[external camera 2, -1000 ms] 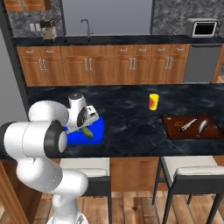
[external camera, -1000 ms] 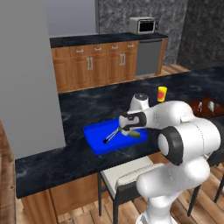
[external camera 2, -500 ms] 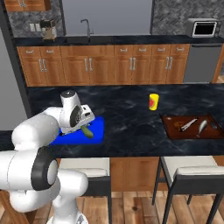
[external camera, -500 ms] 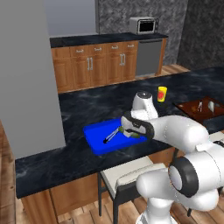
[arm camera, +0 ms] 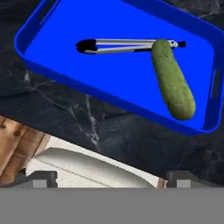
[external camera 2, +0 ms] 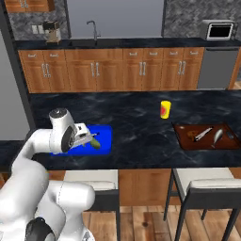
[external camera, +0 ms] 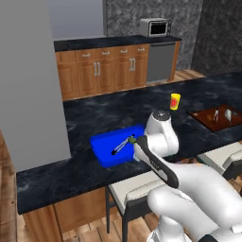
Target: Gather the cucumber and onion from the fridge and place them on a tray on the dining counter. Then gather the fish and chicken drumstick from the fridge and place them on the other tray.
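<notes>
Now, left base view: blue tray (external camera: 105, 147) resting on the black marbled tabletop (external camera: 85, 116) near its front edge, silver tongs (external camera: 121, 145) lying inside; tool (external camera: 134, 141) poised over the tray's right part, jaw state hard to read from this side; yellow cup (external camera: 175, 101) standing farther right on the tabletop, well apart from the tray; dark reddish-brown tray (external camera: 218, 117) at far right carrying small pale items too small to name; grey fridge (external camera: 29, 80) filling the left side; wall cupboards (external camera: 105, 71) and microwave (external camera: 154, 27) at the back

Right base view: tool (external camera 2: 84, 137) hanging over the blue tray (external camera 2: 104, 140), white wrist covering the tray's left part; cucumber (external camera 2: 95, 143) lying in the tray just beside the tool, dark green end showing; yellow cup (external camera 2: 165, 109) to the right, near mid-tabletop; reddish-brown tray (external camera 2: 205, 137) further right with a fish-like grey piece (external camera 2: 218, 135) and slim utensil (external camera 2: 203, 133); two stools (external camera 2: 202, 184) tucked under the near edge

Hand view: tool (arm camera: 110, 177) spread wide, two dark tips far apart at the bottom, nothing between them; cucumber (arm camera: 172, 78) lying free in the blue tray (arm camera: 65, 72), one end touching the tongs (arm camera: 127, 45); marbled tabletop (arm camera: 131, 135) and a pale stool seat (arm camera: 87, 164) below
</notes>
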{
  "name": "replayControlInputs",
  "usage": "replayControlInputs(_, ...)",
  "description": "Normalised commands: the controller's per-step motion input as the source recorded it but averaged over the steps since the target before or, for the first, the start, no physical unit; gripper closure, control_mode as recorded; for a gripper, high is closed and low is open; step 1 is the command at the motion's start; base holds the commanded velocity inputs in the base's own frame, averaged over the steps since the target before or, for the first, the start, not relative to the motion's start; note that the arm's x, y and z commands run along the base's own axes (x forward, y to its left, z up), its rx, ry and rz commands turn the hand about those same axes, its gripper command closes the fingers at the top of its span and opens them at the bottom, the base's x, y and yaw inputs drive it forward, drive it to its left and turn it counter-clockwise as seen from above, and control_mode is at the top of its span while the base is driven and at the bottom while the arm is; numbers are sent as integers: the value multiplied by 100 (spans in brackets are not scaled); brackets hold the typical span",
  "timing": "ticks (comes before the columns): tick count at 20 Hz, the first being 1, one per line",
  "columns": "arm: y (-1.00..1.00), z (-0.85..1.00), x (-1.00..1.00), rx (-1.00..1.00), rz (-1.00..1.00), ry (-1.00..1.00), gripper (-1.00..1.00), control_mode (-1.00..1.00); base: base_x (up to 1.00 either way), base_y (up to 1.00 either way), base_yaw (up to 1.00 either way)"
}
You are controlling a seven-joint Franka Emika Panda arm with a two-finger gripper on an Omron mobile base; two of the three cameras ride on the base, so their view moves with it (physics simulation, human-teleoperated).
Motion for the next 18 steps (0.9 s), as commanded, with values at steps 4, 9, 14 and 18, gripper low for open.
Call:
replayControlInputs(4, 23, 1, -83, 11, -21, -8, -100, -100, 0, 0, 0)
replayControlInputs(9, 13, 21, -86, 9, -18, -9, -100, -100, 0, 0, 0)
replayControlInputs(14, 0, 53, -80, 4, -8, -14, -100, -100, 0, 0, 0)
replayControlInputs(18, -12, 34, -92, 5, -4, -14, -100, -100, 0, 0, 0)
